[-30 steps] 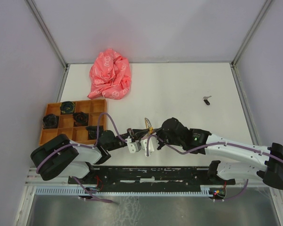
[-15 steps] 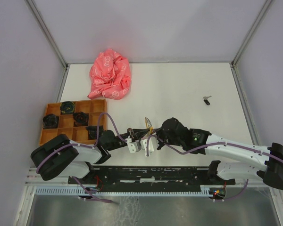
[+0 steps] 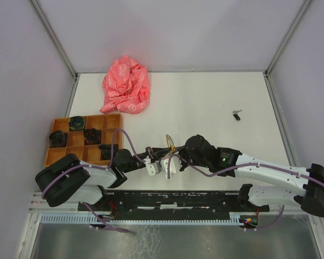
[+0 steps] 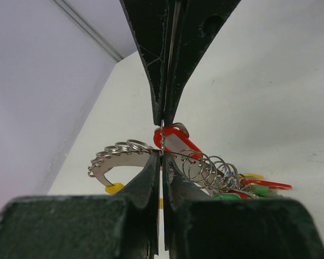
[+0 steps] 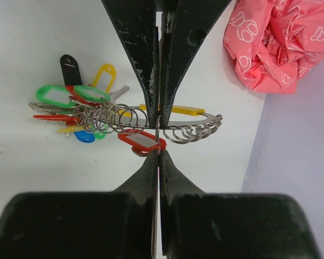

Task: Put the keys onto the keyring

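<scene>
Key point(image 3: 237, 114), small, silver, black-headed, is lying well right of left gripper point(image 4: 161, 159) and right gripper point(image 5: 157, 155), both pinching shut tip-to-tip on one thin silver ring point(image 4: 162, 129).

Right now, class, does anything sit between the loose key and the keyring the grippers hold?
Nothing visible does. The key lies alone at far right; only bare table separates it from the keyring. The pink bag sits well off that line.

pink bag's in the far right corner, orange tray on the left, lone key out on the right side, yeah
Not quite. The pink bag lies in the far left corner, not the far right, as the top view shows. The rest stands: the orange tray is on the left and the lone key is out on the right side.
</scene>
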Action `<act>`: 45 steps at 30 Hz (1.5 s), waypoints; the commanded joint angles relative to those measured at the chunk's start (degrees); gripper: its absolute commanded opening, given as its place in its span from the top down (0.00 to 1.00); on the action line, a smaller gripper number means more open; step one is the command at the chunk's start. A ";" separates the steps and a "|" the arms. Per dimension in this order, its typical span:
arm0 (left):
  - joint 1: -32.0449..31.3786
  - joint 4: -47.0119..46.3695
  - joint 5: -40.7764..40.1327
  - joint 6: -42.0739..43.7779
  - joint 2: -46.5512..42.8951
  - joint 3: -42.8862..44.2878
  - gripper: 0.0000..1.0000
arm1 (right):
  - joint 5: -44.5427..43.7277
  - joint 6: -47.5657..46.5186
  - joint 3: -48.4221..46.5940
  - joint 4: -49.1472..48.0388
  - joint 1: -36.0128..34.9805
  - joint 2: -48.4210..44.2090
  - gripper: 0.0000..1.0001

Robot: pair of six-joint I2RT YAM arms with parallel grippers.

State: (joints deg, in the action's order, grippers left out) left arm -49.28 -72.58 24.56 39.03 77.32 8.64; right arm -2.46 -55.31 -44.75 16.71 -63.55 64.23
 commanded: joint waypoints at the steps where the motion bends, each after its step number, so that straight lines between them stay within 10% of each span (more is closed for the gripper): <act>1: -0.29 -4.97 1.35 -1.49 0.19 2.23 0.97 | 0.06 0.73 -0.42 -2.74 -0.29 -0.09 0.99; 45: -0.29 -5.30 0.67 -1.85 -0.19 2.08 0.97 | 0.15 1.08 -0.69 -1.35 -0.46 -0.36 0.99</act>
State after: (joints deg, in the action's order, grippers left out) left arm -49.28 -72.58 24.53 39.00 77.43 8.73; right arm -2.61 -55.16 -44.75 16.80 -63.64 64.25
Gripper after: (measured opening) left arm 0.046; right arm 0.012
